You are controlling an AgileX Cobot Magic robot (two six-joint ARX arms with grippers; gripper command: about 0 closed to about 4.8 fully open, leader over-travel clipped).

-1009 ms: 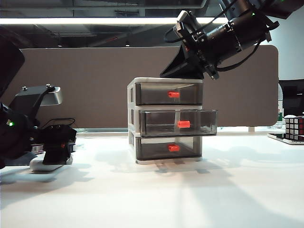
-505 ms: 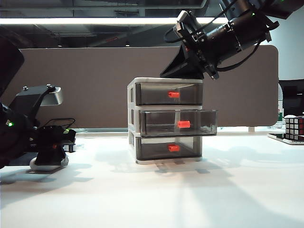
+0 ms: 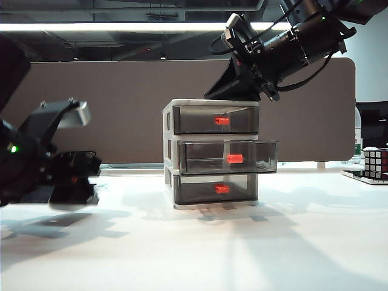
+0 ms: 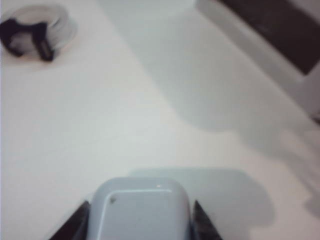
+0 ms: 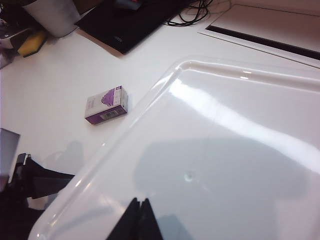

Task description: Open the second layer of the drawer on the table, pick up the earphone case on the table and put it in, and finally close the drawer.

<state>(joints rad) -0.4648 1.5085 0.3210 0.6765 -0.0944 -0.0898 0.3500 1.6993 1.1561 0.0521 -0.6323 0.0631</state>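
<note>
My left gripper (image 4: pixel 140 220) is shut on the white earphone case (image 4: pixel 140 210), which sits between its dark fingers (image 4: pixel 75 227) just above the table (image 4: pixel 125 125). In the exterior view that gripper (image 3: pixel 73 193) hovers blurred at the far left, and I cannot make out the case there. The drawer (image 3: pixel 212 154) stands mid-table, with the second layer (image 3: pixel 230 156) pulled out toward the front. My right gripper (image 5: pixel 138 217) is shut and empty, its tips resting over the cabinet's white top (image 5: pixel 225 150); seen from outside, the right gripper (image 3: pixel 218 91) sits above the top layer.
A white-and-purple box (image 5: pixel 106 105) lies on the table to the left of the cabinet. A roll of clear tape with a black cutter (image 4: pixel 37 30) lies beyond the left gripper. A Rubik's cube (image 3: pixel 376 162) stands at the far right. A brown partition (image 3: pixel 109 109) backs the table.
The left gripper has closed on the earphone case and lifted it off the table. The right arm and the drawers have not moved.
</note>
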